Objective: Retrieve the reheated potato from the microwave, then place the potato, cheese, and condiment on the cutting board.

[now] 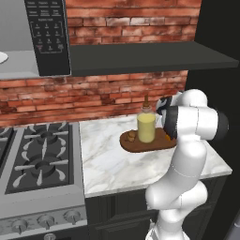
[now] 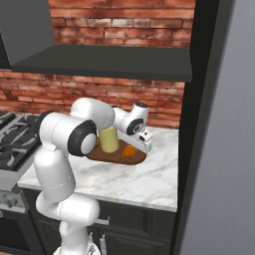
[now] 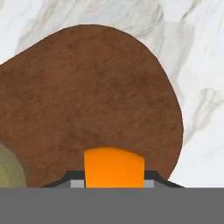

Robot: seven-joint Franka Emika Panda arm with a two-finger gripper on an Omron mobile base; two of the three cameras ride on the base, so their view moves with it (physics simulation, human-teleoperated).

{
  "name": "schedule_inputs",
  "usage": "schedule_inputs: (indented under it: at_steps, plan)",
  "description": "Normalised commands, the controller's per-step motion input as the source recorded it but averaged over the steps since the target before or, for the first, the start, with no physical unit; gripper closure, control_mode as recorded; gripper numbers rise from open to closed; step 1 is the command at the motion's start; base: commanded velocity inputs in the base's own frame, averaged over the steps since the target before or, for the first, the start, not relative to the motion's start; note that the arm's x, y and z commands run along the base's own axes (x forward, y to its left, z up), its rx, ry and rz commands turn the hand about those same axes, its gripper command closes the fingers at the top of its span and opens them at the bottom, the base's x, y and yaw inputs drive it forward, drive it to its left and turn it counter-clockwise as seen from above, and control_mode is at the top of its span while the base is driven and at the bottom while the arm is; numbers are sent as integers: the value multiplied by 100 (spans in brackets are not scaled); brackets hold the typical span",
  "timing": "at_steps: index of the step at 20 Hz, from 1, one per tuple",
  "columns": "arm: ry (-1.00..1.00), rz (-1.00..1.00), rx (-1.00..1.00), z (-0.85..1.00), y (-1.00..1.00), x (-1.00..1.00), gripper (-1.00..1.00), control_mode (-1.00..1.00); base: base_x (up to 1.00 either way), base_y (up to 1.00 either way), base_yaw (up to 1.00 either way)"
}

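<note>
Overhead, the microwave [image 1: 47,37] hangs at the upper left of the left base view, its button panel facing out and the light interior open to the left of that panel.

Below it, a stove [image 1: 40,159] with black grates sits against the left edge of a marble counter [image 1: 117,168].

The cutting board [image 1: 140,143] lies flat on the counter toward its back edge, near the right end, just short of the brick wall.

The condiment [image 1: 146,125] stands upright around the middle of the board.

The potato [image 1: 132,136] sits on the board's left end, close beside the bottle's base.

The cheese [image 2: 129,151] is at the board's right end, to the right of the bottle in the right base view.

In the hand view the cheese [image 3: 113,167] fills the space between the two finger tips, with the board's [image 3: 96,96] rounded end spread out beyond it and marble past the rim.

The gripper [image 2: 141,144] is low over that right end of the board, jaws pinched in against the cheese on both sides. Whether the wedge touches the board or is slightly raised, I cannot tell.
</note>
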Motion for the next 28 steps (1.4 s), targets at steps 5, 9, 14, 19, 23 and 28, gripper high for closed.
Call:
schedule_inputs:
  at_steps: [5,9,14,19,23,28]
  plan:
    - [0,-3,0,-9,-1,0,100,-100,0,0,0]
    - [0,-8,0,-4,-6,4,100,-100,0,0,0]
    - [0,-16,0,0,-3,6,100,-100,0,0,0]
    - [0,-23,0,0,0,11,100,-100,0,0,0]
    - [0,-19,0,0,6,6,100,-100,0,0,0]
    - [0,-16,0,-1,4,6,100,-100,0,0,0]
